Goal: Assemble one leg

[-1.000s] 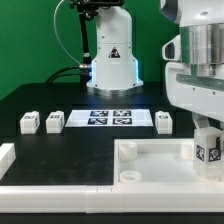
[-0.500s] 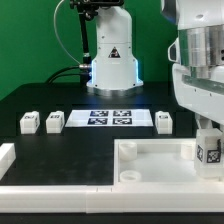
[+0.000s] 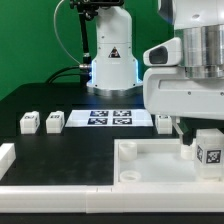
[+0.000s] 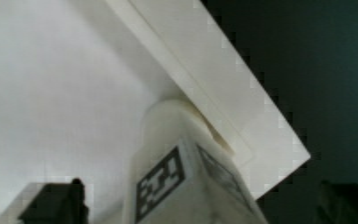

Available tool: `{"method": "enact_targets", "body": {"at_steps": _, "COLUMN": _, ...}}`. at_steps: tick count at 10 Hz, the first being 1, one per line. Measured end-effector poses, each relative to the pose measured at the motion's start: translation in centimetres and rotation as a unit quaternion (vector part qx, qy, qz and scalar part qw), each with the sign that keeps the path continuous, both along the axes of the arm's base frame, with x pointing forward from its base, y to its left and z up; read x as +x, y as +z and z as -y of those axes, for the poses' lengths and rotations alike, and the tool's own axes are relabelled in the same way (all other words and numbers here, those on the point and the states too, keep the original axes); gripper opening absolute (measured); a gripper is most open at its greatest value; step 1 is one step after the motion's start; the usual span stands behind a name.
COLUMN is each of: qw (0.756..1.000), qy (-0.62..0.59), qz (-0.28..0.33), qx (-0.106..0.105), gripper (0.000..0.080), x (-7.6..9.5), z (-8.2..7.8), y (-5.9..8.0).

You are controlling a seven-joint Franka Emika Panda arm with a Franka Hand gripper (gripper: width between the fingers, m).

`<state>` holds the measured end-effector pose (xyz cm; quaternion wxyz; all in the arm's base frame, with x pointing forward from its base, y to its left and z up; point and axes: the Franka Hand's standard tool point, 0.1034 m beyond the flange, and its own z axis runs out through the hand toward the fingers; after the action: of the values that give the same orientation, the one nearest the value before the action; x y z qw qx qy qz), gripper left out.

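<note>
Bright, even lighting; blurry wrist view

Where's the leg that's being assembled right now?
In the exterior view the leg stands at the far right, on the large white tray piece near its right corner, just below the gripper.

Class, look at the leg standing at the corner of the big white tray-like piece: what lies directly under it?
The leg stands on the tray-like piece at its corner. Its base covers whatever is beneath, so no socket or joint shows.

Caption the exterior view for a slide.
Gripper beside a leg standing in the tabletop's corner; three more legs wait by the marker board.
</note>
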<state>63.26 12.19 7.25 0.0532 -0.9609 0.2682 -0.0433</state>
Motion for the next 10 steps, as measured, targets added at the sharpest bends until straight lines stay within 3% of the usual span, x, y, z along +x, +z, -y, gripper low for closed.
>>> {"method": "enact_targets", "body": {"at_steps": 1, "qw": 0.994, "qy": 0.108, "qz": 0.008, "qx": -0.025, "gripper": 0.0649, "x": 0.12, "z": 0.02, "y": 0.13}}
{"method": "enact_targets", "body": {"at_steps": 2, "qw": 0.972, "qy": 0.229, "qz": 0.013, "qx": -0.049, "gripper": 0.0649, "x": 0.34, "z": 0.32, "y": 0.3}}
{"method": "enact_targets", "body": {"at_steps": 3, "qw": 0.975, "qy": 0.216, "qz": 0.013, "qx": -0.047, "gripper": 0.0645, "x": 0.33, "z": 0.35, "y": 0.27}}
{"method": "enact_targets", "body": {"at_steps": 4, "qw": 0.981, "qy": 0.191, "qz": 0.011, "qx": -0.045, "gripper": 0.05, "x": 0.29, "z": 0.33, "y": 0.23}}
{"method": "enact_targets", "body": {"at_steps": 5, "qw": 0.981, "qy": 0.187, "qz": 0.01, "qx": -0.044, "gripper": 0.05, "x": 0.29, "z": 0.36, "y": 0.22}}
{"method": "enact_targets", "body": {"at_steps": 6, "qw": 0.986, "qy": 0.162, "qz": 0.009, "qx": -0.042, "gripper": 0.0312, "x": 0.28, "z": 0.35, "y": 0.21}}
{"method": "enact_targets", "body": {"at_steps": 8, "qw": 0.997, "qy": 0.07, "qz": 0.004, "qx": -0.031, "gripper": 0.0291, "x": 0.27, "z": 0.43, "y": 0.19}}
{"method": "enact_targets", "body": {"at_steps": 10, "qw": 0.991, "qy": -0.133, "qz": -0.016, "qx": -0.011, "gripper": 0.0291, "x": 0.3, "z": 0.32, "y": 0.21}}
